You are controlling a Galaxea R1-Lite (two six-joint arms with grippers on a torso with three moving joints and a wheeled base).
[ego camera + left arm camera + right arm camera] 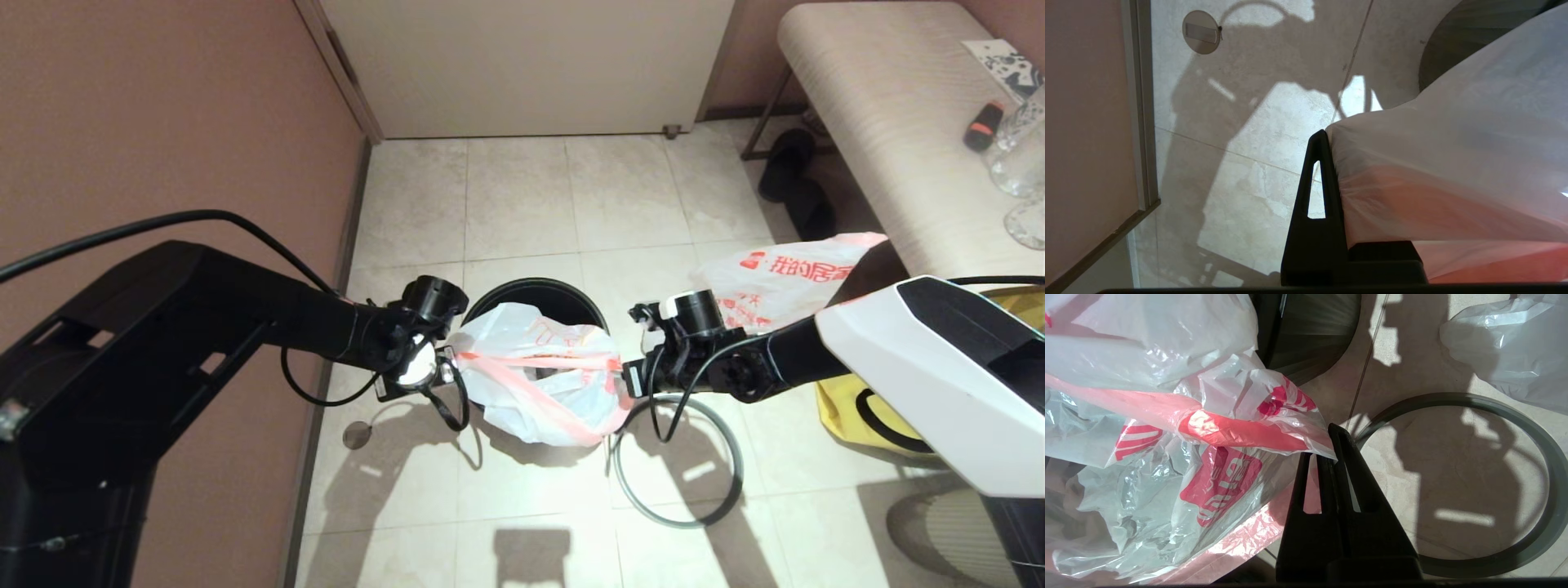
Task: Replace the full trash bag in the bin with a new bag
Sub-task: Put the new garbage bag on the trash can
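Note:
Both grippers hold the new bag [531, 367], crinkled white with a pink-red edge and red print, stretched above the black bin [540, 287]. My left gripper [447, 369] is shut on the bag's left edge [1433, 163]; one finger [1316, 192] shows and plastic covers the other. My right gripper [627, 380] [1327, 448] is shut on the right edge [1241, 433]. The bin's wall [1314, 335] [1453, 41] shows behind the bag. The grey hoop [718, 498] [1453, 398] lies on the floor under the right arm. The full trash bag [775, 278] [1515, 347], with bold red characters, sits on the floor to the right.
A yellow fabric bag [841, 408] lies under my right arm. A padded bench [882, 122] with glassware stands at the far right, black slippers [792, 180] beneath it. The brown wall [163, 122] runs close on the left, with a round floor plate [356, 435] beside it.

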